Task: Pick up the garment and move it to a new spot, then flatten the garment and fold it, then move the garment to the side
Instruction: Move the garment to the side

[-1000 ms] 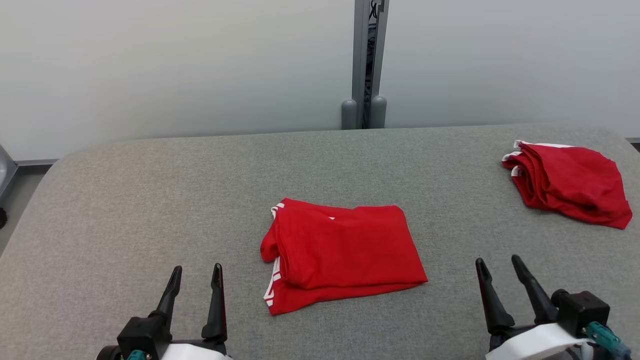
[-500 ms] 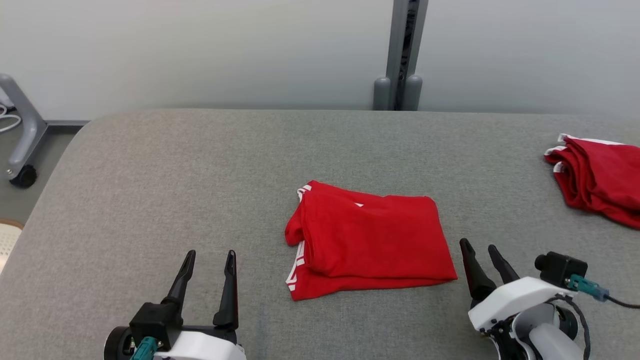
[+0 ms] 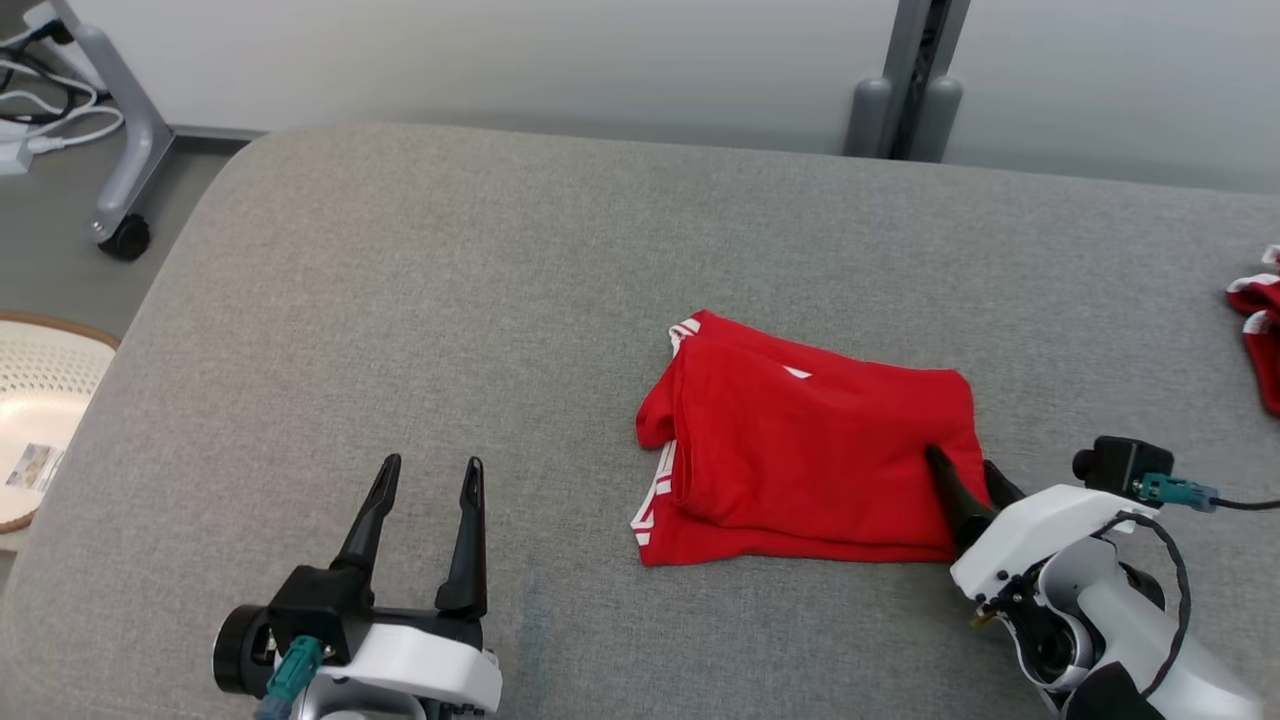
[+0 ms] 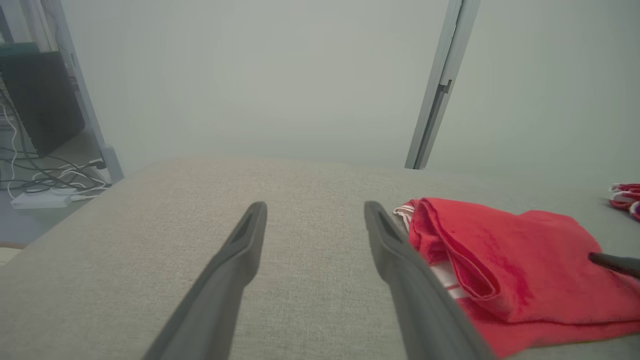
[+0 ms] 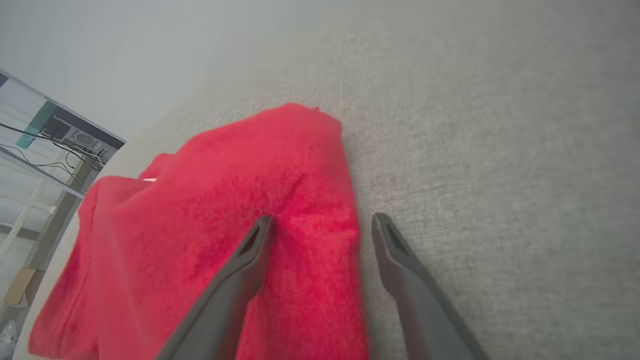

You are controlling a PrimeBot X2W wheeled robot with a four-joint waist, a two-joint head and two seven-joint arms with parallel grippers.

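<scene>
**Right end effector arrives at the folded garment**
In the last second our right end effector [image 3: 962, 470] came in off bare desk [image 3: 400, 300]. Its fingers are spread astride the right edge of the red garment [image 3: 810, 450], which lies folded mid-desk, and they pinch nothing yet. The left end effector [image 3: 431, 465] is spread too and hangs apart. We judge folding done and the sideways move next.

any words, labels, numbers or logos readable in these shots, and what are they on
No text can be read.
Small label on the pale basket at the head view's left edge: too small to read.
Garment: white stripes along its edge, no lettering seen.
</scene>
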